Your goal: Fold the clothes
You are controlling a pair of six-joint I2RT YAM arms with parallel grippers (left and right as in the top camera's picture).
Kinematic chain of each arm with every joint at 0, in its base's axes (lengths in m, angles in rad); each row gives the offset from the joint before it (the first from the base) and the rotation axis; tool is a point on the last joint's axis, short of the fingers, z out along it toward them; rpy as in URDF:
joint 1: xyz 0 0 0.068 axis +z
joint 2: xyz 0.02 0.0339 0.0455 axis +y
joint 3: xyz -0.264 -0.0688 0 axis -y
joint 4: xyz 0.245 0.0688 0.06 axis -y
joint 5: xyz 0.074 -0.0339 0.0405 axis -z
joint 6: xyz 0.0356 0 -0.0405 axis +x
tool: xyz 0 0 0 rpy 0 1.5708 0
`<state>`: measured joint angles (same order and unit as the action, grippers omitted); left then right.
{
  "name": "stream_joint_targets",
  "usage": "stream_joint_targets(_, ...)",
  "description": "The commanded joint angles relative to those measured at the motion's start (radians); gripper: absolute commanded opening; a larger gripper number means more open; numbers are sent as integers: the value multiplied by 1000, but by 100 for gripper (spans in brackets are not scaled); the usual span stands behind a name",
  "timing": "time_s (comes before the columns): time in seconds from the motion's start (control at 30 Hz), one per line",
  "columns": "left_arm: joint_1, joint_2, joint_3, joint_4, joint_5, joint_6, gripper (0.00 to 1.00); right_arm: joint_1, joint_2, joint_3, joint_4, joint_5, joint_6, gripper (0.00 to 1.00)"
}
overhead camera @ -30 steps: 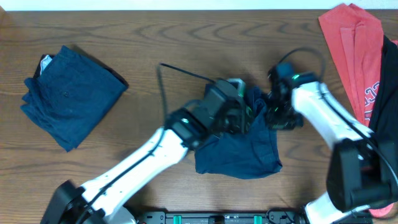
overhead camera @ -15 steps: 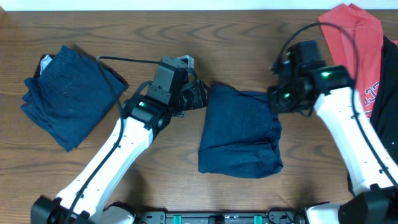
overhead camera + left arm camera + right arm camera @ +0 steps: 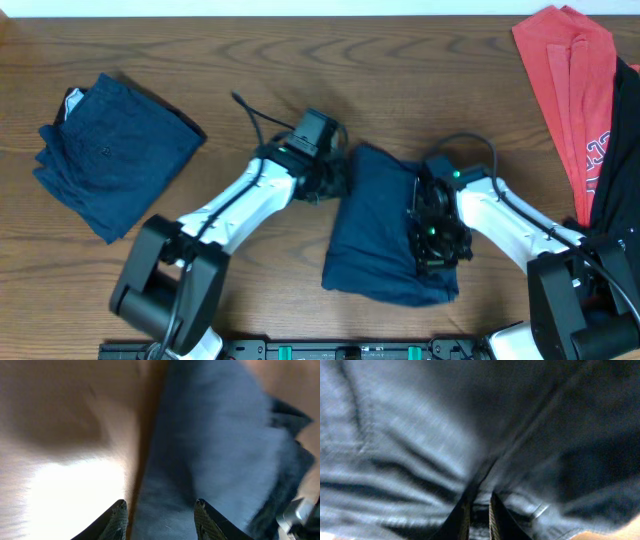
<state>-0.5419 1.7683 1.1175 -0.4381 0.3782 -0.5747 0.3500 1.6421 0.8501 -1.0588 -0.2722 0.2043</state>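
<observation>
shorts [image 3: 375,230] | left hand [image 3: 160,510] apart, straddling edge | right hand [image 3: 477,511] clamped on them

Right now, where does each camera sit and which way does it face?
Overhead: above the table, facing straight down; both arms, centre shorts, folded shorts.
Left wrist: on left gripper, facing the centre shorts' edge; spread fingertips show.
Right wrist: on right gripper, close against fabric; pinching fingertips show.
Shared: all three see the centre shorts.

Right wrist view blurred; shorts [image 3: 420,435] overrun every edge. Fingers of right gripper [image 3: 478,519] nearly together at a fold; grip on it indeterminate. Overhead: red garment [image 3: 565,70] cut by right edge.
</observation>
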Motion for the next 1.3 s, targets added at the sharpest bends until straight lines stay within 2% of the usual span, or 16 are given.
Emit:
stream_joint_targets(0.0,-45,33,3,-33,32,14,45,-2,1,-71,53,11,81,17)
stream_joint_targets(0.07,-61,39,3,-76,29,14,44,-12,1,-85,99,22,105,17)
stream_joint_targets(0.17,-68,38,3,-173,25,4,32,-37,2,-77,125,71,151,18)
stream_joint_targets(0.33,-64,37,3,-320,10,-36,32,-136,2,-71,193,88,178,19)
stream_joint_targets(0.47,-61,21,3,-329,1,-35,32,-220,0,-44,220,69,175,23)
stream_joint_targets(0.6,-26,-36,12,-201,-32,13,36,-251,-1,-4,187,79,157,26)
stream_joint_targets(0.67,-2,-67,12,-65,-33,60,54,-254,-1,19,188,105,158,29)
stream_joint_targets(0.7,10,-78,12,2,-40,80,58,-256,-1,35,188,113,157,29)
stream_joint_targets(0.83,41,-80,12,262,-152,104,58,-252,-2,124,135,92,146,30)
stream_joint_targets(0.97,44,-42,12,407,-208,127,58,-234,-18,225,9,80,147,31)
stream_joint_targets(1.03,43,-16,12,431,-207,126,56,-222,-38,253,-35,65,151,32)
stream_joint_targets(1.13,41,31,12,432,-202,127,49,-200,-67,253,-55,-6,151,34)
stream_joint_targets(1.27,41,91,12,432,-114,130,44,-153,-69,230,-74,-47,154,34)
